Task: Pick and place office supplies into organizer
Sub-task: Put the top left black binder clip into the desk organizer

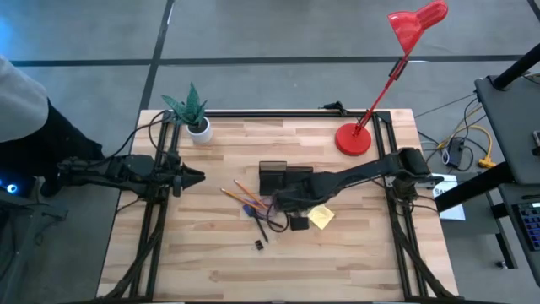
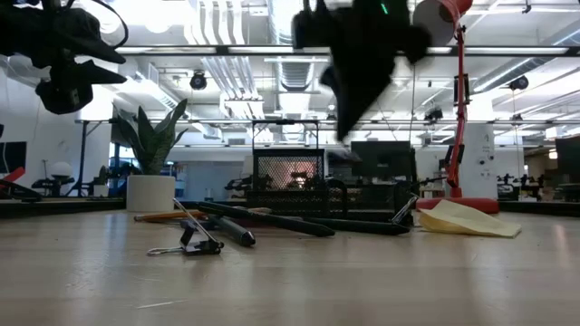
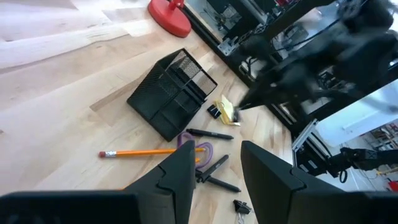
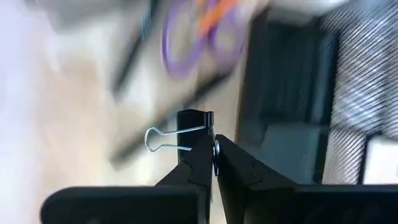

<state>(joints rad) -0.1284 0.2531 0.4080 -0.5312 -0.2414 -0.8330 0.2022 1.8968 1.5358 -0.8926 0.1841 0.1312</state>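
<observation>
I am looking down the right gripper [image 4: 214,152] and its two dark fingers are pressed together, pinching one wire handle of a small black binder clip [image 4: 186,130] so that the clip is hanging off the fingertips, clear of the bench. From above, that gripper [image 1: 278,203] is sitting over the middle of the bench [image 1: 354,253], right at the near edge of the black mesh organizer [image 1: 277,176], with the right arm reaching in from the right edge.

Around it the supplies are lying in a loose heap. The purple-handled scissors [image 3: 200,149] are resting just off the organizer's near side, an orange pencil [image 3: 149,151] is stretching out toward the left edge, and dark pens [image 3: 211,134] are crossing one another beside the scissors. The yellow sticky-note pad [image 1: 321,216] is lying just to the right of the gripper, with a black clip [image 3: 214,111] touching it on the organizer's side. Another binder clip [image 1: 260,245] is sitting alone, nearer the front edge.

My left gripper [image 3: 214,171] is waiting over the left edge of the bench, its fingers standing partly apart with nothing between them.

Toward the back, a white plant pot [image 1: 200,130] is standing near the back-left corner and the red desk lamp [image 1: 354,138] has its base near the back-right corner.
</observation>
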